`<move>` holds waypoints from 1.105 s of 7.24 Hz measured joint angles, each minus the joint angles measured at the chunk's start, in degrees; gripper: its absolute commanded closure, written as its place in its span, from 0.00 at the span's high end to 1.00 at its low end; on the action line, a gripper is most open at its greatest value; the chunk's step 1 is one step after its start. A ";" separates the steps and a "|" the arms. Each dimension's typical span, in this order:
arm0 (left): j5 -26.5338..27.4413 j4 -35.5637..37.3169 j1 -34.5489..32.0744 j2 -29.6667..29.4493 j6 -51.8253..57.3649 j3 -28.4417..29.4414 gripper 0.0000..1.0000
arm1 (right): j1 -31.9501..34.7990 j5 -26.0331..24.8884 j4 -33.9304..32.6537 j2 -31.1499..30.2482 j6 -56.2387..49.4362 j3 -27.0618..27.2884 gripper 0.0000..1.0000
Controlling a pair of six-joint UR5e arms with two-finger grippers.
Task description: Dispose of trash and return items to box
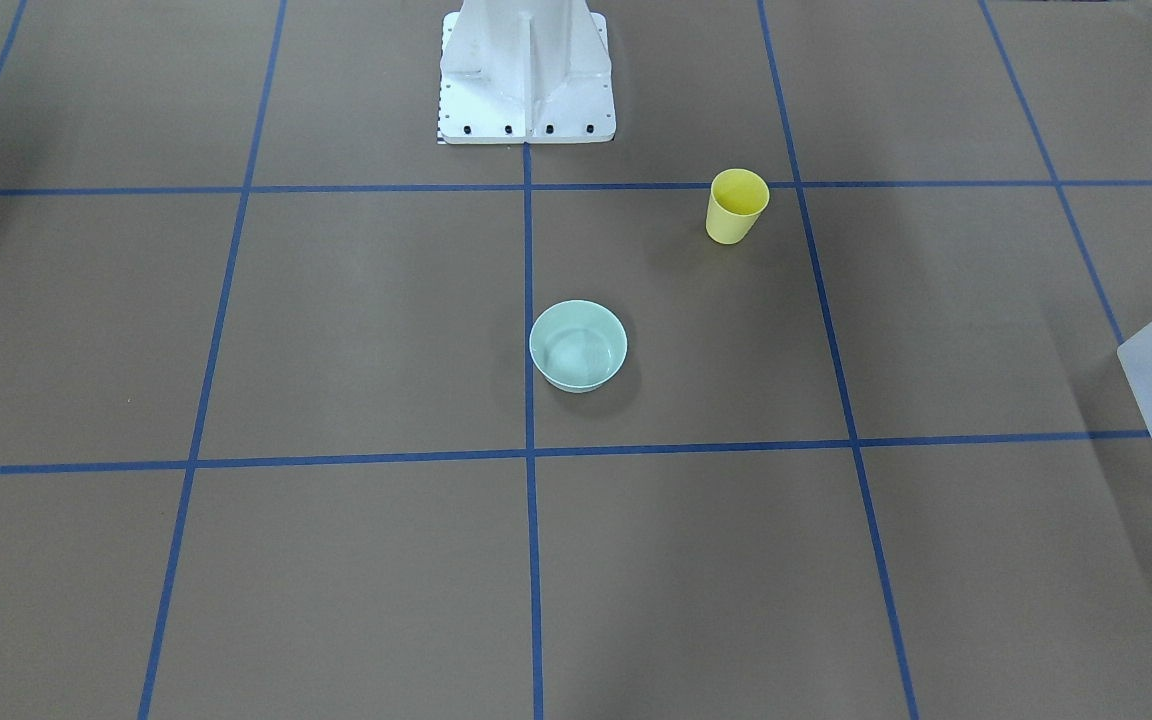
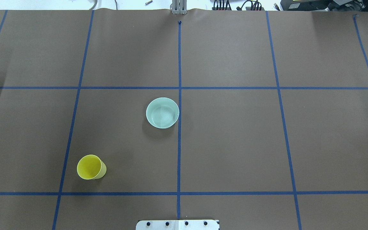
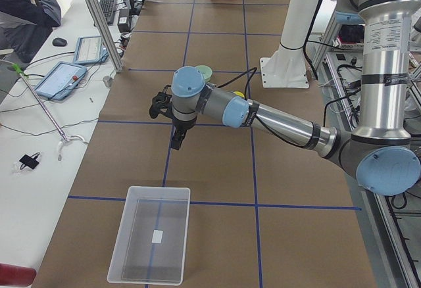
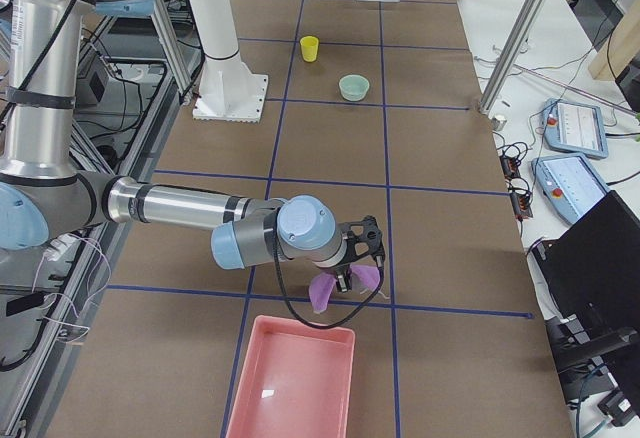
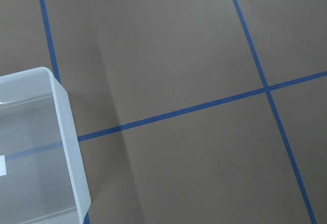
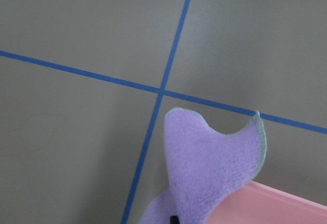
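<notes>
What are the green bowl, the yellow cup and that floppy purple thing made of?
Bowl: probably plastic; pale mint, smooth, with a soft sheen inside.
Cup: likely plastic too; opaque yellow, with thin, even, smooth walls.
Purple piece: looks like cloth, perhaps microfibre; fuzzy nap, limp curved shape, pale trim along one edge.

The near left arm [image 3: 283, 127] reaches over the brown paper-covered table [image 3: 217, 163], its black gripper [image 3: 176, 140] pointing down, well apart from the translucent frosted-white rectangular plastic bin [image 3: 120, 235]. The pale mint-green round plastic bowl [image 3: 204, 71] peeks from behind the wrist; 1 person [image 3: 26, 8] sits alongside.
</notes>
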 measured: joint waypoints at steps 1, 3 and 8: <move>0.00 -0.04 0.42 -0.02 0.00 0.34 0.99 | 3.16 -2.98 -6.71 1.11 -6.77 -0.01 0.00; 0.00 -0.57 0.80 -0.01 0.00 0.82 0.99 | 8.29 -10.96 -17.51 4.50 -17.94 -0.39 0.00; -0.12 -2.01 0.98 -0.27 -1.22 1.16 0.99 | 9.47 -15.91 -21.01 5.51 -21.18 -3.37 1.00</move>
